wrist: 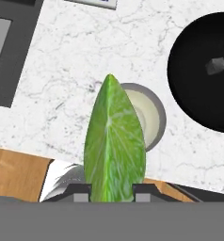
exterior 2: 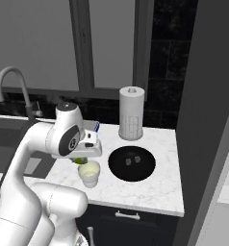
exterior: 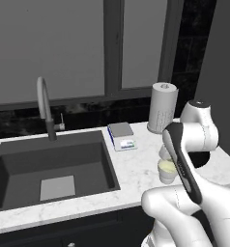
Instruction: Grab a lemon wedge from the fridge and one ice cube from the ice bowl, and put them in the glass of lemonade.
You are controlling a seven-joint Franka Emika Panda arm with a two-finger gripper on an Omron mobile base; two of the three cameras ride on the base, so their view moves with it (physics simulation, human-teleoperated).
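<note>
My gripper (wrist: 111,190) is shut on the lemon wedge (wrist: 115,146), a lime-green slice that stands upright between the fingers. Directly below it sits the glass of lemonade (wrist: 149,117), short and pale with yellowish liquid. From the right base view the wedge (exterior 2: 80,160) hangs just above the rim of the glass (exterior 2: 89,174) and slightly to its left. The ice bowl (exterior 2: 117,166), wide and black, lies right of the glass with two ice cubes (exterior 2: 132,160) in it. In the left base view my arm covers part of the glass (exterior: 166,170). The fridge (exterior 2: 208,120) rises as a tall grey wall at the counter's right end.
A white paper-towel roll (exterior 2: 131,113) stands behind the bowl by the window. A small grey-and-white box (exterior: 122,136) lies between the glass and the dark sink (exterior: 20,164) with its curved faucet (exterior: 44,108). The counter's front edge (exterior 2: 135,204) runs just in front of the glass.
</note>
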